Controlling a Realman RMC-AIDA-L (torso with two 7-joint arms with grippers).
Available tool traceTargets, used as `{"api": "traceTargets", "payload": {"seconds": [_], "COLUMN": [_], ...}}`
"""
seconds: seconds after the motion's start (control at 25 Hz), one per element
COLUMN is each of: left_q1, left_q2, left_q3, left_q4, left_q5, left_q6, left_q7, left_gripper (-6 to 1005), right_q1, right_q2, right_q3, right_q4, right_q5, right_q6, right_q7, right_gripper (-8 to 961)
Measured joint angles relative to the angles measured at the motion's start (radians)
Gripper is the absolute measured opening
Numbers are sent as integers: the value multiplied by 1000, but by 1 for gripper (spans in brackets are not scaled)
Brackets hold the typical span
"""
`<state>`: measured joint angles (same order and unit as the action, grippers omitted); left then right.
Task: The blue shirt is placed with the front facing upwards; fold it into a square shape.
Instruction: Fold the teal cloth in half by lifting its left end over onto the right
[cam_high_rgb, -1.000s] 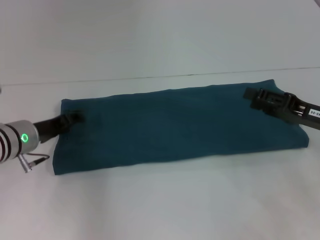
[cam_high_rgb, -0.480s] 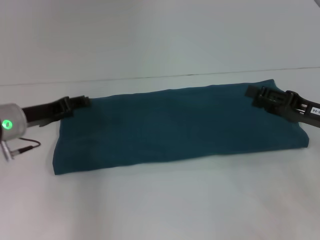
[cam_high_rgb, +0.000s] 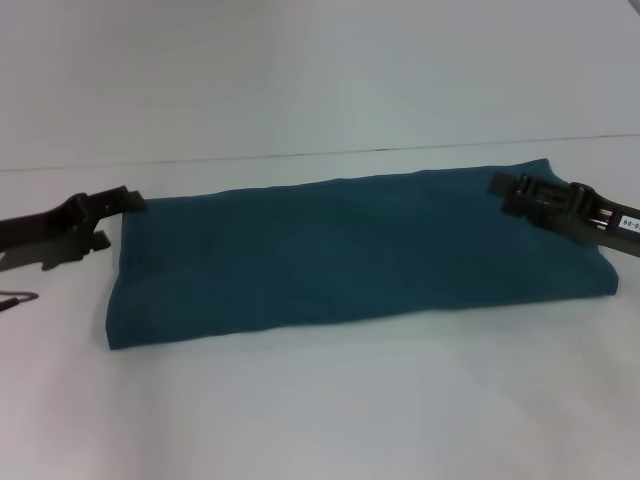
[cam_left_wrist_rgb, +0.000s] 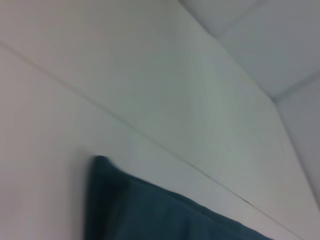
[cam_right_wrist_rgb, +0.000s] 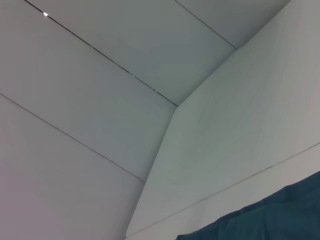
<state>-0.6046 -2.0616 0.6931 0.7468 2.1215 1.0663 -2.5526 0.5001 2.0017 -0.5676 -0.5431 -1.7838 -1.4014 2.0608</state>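
The shirt (cam_high_rgb: 350, 250) lies folded into a long band across the white counter (cam_high_rgb: 320, 410). The left gripper (cam_high_rgb: 128, 200) sits at its far left corner, the right gripper (cam_high_rgb: 500, 190) over its far right corner; both are open.

Head view overlooks blue shirt (cam_high_rgb: 350, 255); wrist views skim edges.

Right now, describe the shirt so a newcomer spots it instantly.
On the white table, the blue shirt lies as a long folded band, lettering hidden. The left gripper sits at its far left corner, the right gripper over its far right corner. It is the only cloth there.
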Motion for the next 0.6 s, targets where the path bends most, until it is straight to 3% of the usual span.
{"api": "traceTargets", "payload": {"seconds": [0.24, 0.6], "left_q1": [-42, -69], "left_q2": [1, -7], "left_q3": [35, 89], "left_q4": [-100, -136], "left_q5": [52, 106], "left_q6": [-131, -261], "left_q7": [-41, 102], "left_gripper": [884, 883], "right_q1": [0, 0], "right_q2": [0, 0], "right_q3": [0, 0], "right_q4": [0, 0], "right_q5": [0, -1], "right_q6": [3, 7], "right_q7": [-1, -1], "right_gripper": [699, 699]}}
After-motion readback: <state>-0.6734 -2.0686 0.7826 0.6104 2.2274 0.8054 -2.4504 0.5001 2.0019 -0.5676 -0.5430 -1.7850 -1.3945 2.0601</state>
